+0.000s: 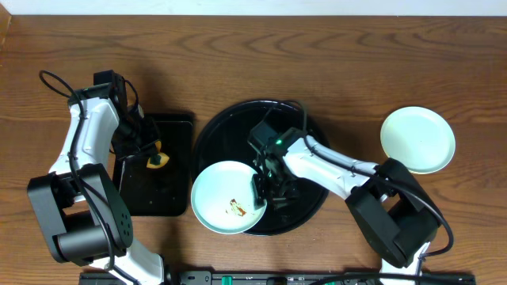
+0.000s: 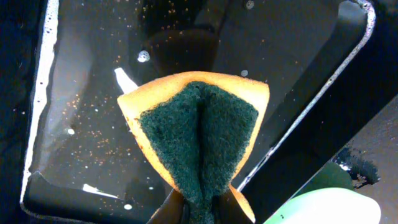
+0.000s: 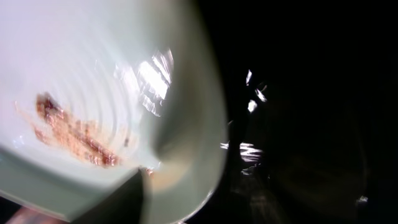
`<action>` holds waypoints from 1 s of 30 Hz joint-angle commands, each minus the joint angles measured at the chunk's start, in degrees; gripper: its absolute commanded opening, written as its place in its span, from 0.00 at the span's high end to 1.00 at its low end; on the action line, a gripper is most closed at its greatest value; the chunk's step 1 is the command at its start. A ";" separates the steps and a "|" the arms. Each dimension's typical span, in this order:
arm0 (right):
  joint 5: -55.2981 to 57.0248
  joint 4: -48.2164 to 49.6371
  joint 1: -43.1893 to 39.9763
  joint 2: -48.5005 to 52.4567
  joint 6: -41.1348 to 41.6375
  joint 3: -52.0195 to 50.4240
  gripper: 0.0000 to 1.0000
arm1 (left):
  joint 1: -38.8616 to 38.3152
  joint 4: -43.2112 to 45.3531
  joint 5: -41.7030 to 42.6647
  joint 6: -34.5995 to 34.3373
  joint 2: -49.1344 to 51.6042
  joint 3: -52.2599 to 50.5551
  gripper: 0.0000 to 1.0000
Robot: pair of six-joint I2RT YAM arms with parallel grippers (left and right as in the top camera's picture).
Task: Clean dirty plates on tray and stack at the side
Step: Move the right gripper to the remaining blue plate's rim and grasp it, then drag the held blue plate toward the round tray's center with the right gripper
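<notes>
A pale blue plate (image 1: pixel 226 198) with a brown smear (image 1: pixel 236 208) overhangs the front left rim of the round black tray (image 1: pixel 238 127). My right gripper (image 1: pixel 261 194) is closing on its right rim. In the right wrist view the plate (image 3: pixel 93 74) fills the left side, with the smear (image 3: pixel 71 134) near my jaws (image 3: pixel 149 186). A second pale plate (image 1: pixel 417 140) lies on the table at the right. No third plate shows. My left gripper (image 1: pixel 154 161) is shut on a yellow and green sponge (image 2: pixel 199 130), with its fingertips (image 2: pixel 202 211) pinching it over the rectangular tray.
The smaller rectangular black tray (image 1: pixel 170 194) lies left of the round tray and is wet with specks (image 2: pixel 81 124). The smeared plate's edge shows in the left wrist view (image 2: pixel 323 208). Wooden table (image 1: pixel 356 63) lies all around. Both arm bases stand at the front edge.
</notes>
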 commanded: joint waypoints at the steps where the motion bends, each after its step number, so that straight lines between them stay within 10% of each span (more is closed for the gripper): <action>1: 2.21 2.43 -0.83 0.26 0.59 -0.35 0.63 | -0.02 -0.07 0.74 0.00 0.15 -0.26 0.92; 10: 4.98 9.77 -0.72 0.26 4.42 -0.44 0.55 | -0.02 -0.26 0.74 0.00 0.15 -0.24 0.91; 13: 6.19 10.03 -0.52 0.26 4.87 -0.46 0.66 | -0.02 -0.44 0.74 0.00 0.15 -0.24 0.92; 16: 8.07 10.67 -0.20 0.42 6.43 -0.87 0.99 | -0.02 -0.68 0.74 0.00 0.15 -0.24 0.91; 30: 30.05 8.35 -7.04 0.09 16.04 -1.25 0.98 | -0.02 -0.83 2.21 0.00 0.15 -0.24 0.92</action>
